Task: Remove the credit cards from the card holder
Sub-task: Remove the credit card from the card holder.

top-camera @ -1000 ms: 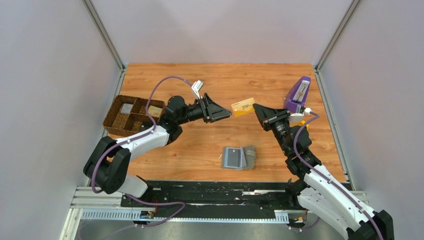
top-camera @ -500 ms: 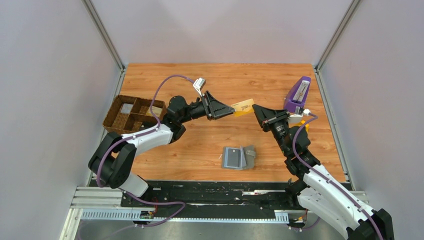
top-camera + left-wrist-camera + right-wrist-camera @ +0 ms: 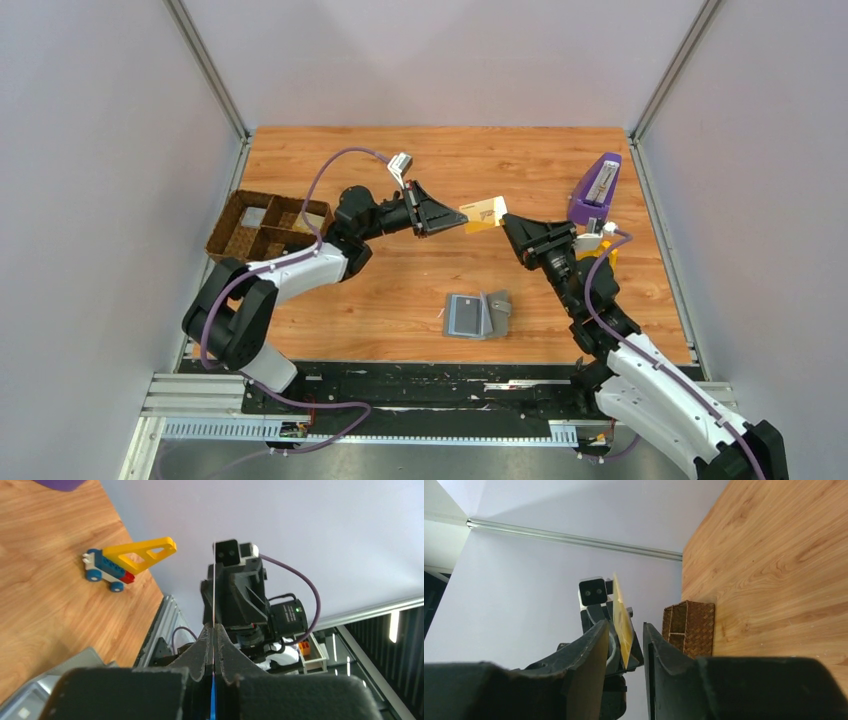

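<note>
- The left gripper (image 3: 458,222) has its jaws pressed fully together on one end of the tan card (image 3: 484,213), holding it in the air above the middle of the table (image 3: 400,290).
- In the left wrist view the card appears edge-on, as a thin line rising from between the fingertips (image 3: 206,645). Its face cannot be read from there.
- The right gripper (image 3: 508,226) has its jaws parted by a narrow gap. In the right wrist view the free end of the card stands inside that gap.
- Clear space shows between the card and one finger (image 3: 661,650). Whether the other finger touches the card cannot be told.
- The card holder (image 3: 478,315) lies opened flat on the table near the front edge, between the two arms and well apart from both grippers.
- It shows a dark grey panel beside a paler flap. It is too small in the picture to tell whether further cards sit in its pockets.
- The brown woven tray (image 3: 262,232) sits at the left edge of the table, its near corner partly covered by the left arm. Pale items lie in two compartments and cannot be identified.
- A purple object (image 3: 597,188) stands at the back right; what kind of object it is cannot be made out.
- A yellow and blue toy crane (image 3: 127,560) is plain in the left wrist view. From above it is almost wholly hidden behind the right arm.
</note>
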`<act>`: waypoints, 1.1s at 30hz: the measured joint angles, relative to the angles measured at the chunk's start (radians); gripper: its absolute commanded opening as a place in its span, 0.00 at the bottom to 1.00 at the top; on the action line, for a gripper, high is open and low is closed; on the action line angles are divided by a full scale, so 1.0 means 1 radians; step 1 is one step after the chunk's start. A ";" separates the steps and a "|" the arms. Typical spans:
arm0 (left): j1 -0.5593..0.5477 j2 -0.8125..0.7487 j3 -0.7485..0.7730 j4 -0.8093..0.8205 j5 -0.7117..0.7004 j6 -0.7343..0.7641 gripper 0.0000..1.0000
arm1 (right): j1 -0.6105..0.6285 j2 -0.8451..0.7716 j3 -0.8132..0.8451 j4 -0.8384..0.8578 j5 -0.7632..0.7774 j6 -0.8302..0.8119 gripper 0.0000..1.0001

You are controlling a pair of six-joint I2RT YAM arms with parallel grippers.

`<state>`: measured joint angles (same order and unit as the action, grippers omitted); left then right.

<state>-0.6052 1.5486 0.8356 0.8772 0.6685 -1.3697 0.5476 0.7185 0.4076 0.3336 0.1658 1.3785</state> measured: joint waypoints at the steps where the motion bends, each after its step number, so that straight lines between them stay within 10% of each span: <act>1: 0.011 0.000 0.005 -0.014 0.014 0.007 0.00 | 0.000 -0.013 -0.004 -0.010 -0.002 -0.006 0.41; 21: 0.559 0.017 0.456 -1.312 0.327 0.928 0.00 | 0.000 -0.303 -0.051 -0.259 -0.008 -0.295 0.95; 33: 0.427 0.083 0.489 -1.582 0.367 1.178 0.00 | -0.069 0.367 0.375 -0.311 -0.589 -0.763 0.82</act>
<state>-0.1783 1.6314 1.3243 -0.7048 1.0355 -0.1921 0.4786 1.0855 0.7822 0.0223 -0.4232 0.6151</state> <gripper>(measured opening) 0.006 0.838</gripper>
